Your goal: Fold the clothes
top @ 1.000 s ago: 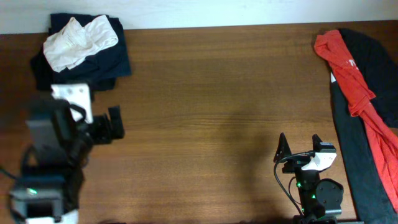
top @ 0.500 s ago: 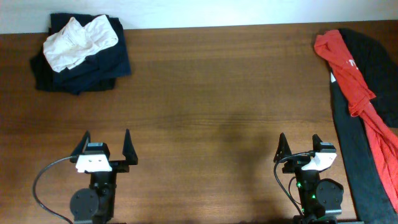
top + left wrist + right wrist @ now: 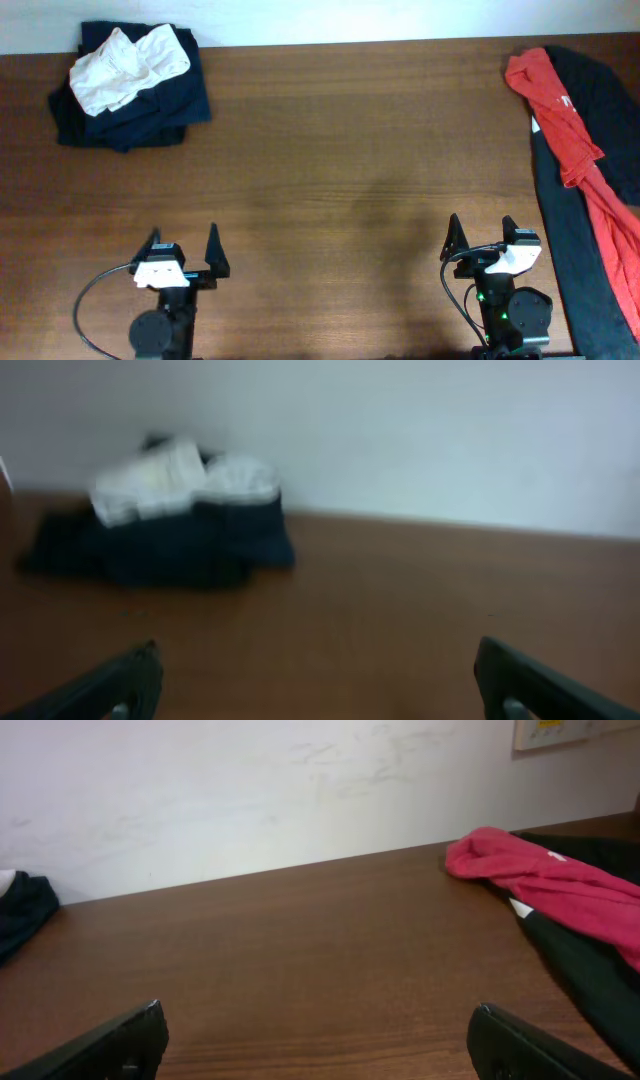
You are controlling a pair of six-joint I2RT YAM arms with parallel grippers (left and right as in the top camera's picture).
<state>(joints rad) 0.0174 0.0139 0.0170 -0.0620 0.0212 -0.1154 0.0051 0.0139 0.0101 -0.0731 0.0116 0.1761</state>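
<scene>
The clothes lie in two heaps. At the back left a crumpled white garment (image 3: 128, 62) rests on a folded navy one (image 3: 150, 108); the left wrist view shows the white (image 3: 180, 478) on the navy (image 3: 170, 545), far ahead. At the right edge a red garment (image 3: 565, 120) lies across a black one (image 3: 600, 80), seen from the right wrist as red (image 3: 540, 880) over black (image 3: 585, 955). My left gripper (image 3: 183, 245) (image 3: 318, 650) is open near the front left, holding nothing. My right gripper (image 3: 481, 232) (image 3: 320, 1010) is open at the front right, just left of the black cloth.
The brown wooden table (image 3: 340, 150) runs back to a white wall (image 3: 300, 790). The right-hand heap hangs past the table's right side. A cable (image 3: 95, 300) loops beside the left arm's base.
The left arm has come down from higher up and settled at the front of the table, its jaws pointing at the back wall. The right arm and the clothes have not moved.
</scene>
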